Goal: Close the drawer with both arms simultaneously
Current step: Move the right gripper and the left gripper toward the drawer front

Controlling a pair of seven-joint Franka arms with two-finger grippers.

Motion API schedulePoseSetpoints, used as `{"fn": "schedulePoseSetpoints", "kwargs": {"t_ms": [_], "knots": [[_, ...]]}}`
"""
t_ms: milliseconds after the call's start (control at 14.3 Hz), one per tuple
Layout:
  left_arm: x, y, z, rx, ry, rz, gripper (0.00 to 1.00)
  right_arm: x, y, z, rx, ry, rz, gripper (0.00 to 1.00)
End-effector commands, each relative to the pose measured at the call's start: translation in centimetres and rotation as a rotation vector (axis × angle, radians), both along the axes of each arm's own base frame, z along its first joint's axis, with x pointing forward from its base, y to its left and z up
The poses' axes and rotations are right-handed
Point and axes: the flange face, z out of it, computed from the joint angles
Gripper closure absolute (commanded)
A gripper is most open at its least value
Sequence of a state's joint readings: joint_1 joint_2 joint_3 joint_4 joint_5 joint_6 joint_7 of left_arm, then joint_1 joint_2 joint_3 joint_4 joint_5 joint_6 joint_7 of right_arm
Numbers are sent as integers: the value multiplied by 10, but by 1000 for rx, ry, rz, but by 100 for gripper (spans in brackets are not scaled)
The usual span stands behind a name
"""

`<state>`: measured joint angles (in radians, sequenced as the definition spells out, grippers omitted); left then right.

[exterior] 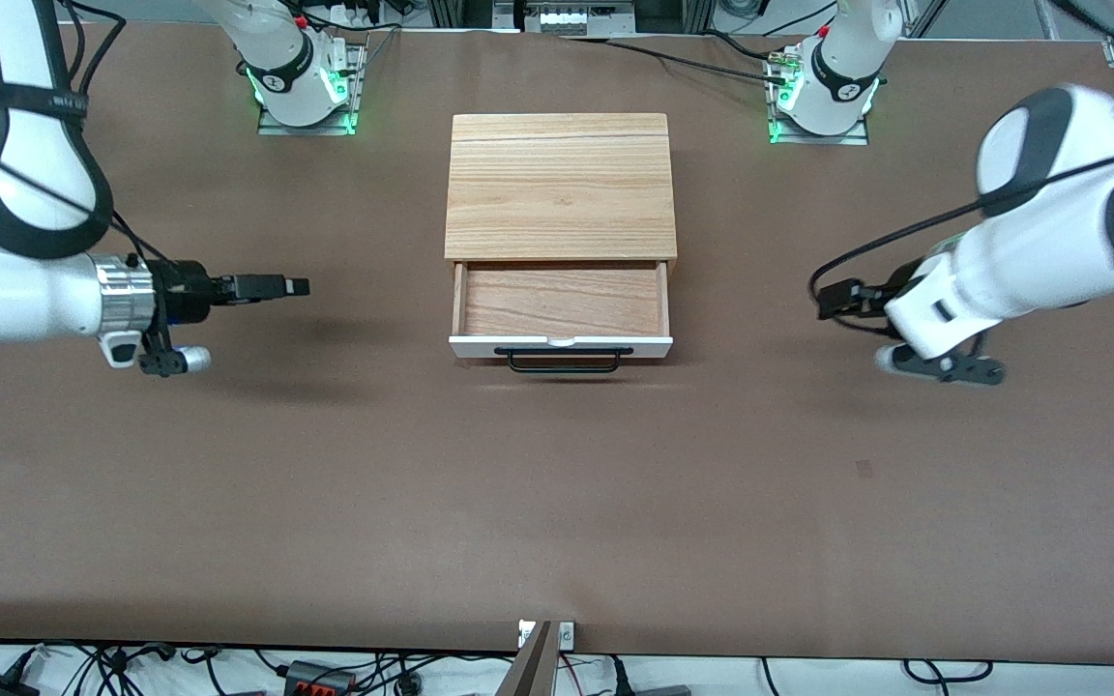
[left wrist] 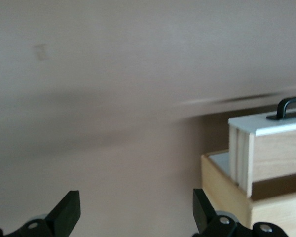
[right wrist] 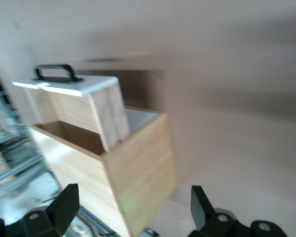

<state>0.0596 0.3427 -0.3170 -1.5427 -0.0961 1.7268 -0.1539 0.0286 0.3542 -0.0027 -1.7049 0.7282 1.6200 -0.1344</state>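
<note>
1. Nearest the front camera among the things that matter is the black bar handle (exterior: 565, 361), fixed to the white front panel (exterior: 560, 345) of the drawer (exterior: 562, 302).
2. That drawer stands pulled out of its light-wood cabinet (exterior: 559, 186), which sits mid-table between the two arm bases; its bare wooden floor shows, with nothing in it.
3. By my reading the task has not yet begun: neither gripper touches the drawer, and the whole push inward is left to do.
4. At the cabinet's side toward the right arm's end of the table, well apart from the drawer, is the right gripper (exterior: 296, 286), pointing toward it. The right wrist view shows its fingers (right wrist: 64, 207) spread wide with nothing between them.
5. At the cabinet's side toward the left arm's end of the table, also well apart from the drawer, is the left gripper (exterior: 833, 300). Its fingers (left wrist: 69, 211) are likewise spread apart and hold nothing.
6. To finish, both grippers would likely have to come round to the front panel, one at each end of the handle, and press it together toward the cabinet.
7. Around the cabinet I see only the brown table (exterior: 325, 503) surface; nothing appears to lie between either gripper and the panel. The handle juts out from the panel, so fingers should meet the panel beside it and not catch on it.
</note>
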Motion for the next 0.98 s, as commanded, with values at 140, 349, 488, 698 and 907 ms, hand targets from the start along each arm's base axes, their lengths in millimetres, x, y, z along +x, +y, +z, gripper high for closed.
{"fn": "schedulePoseSetpoints", "kwargs": {"t_ms": [140, 349, 488, 698, 907], "knots": [[30, -67, -73, -48, -4, 50, 0, 20, 99, -31, -9, -169, -27, 0], [39, -89, -100, -70, -10, 31, 0, 22, 130, -56, -47, -221, -42, 0], [37, -109, -116, -78, -15, 14, 0, 22, 149, -63, -66, -263, -48, 0], [39, -119, -136, -108, -18, 30, 0, 19, 182, -96, -114, -327, -64, 0], [29, -138, -144, -113, -15, 0, 0, 10, 210, -101, -123, -363, -54, 0]]}}
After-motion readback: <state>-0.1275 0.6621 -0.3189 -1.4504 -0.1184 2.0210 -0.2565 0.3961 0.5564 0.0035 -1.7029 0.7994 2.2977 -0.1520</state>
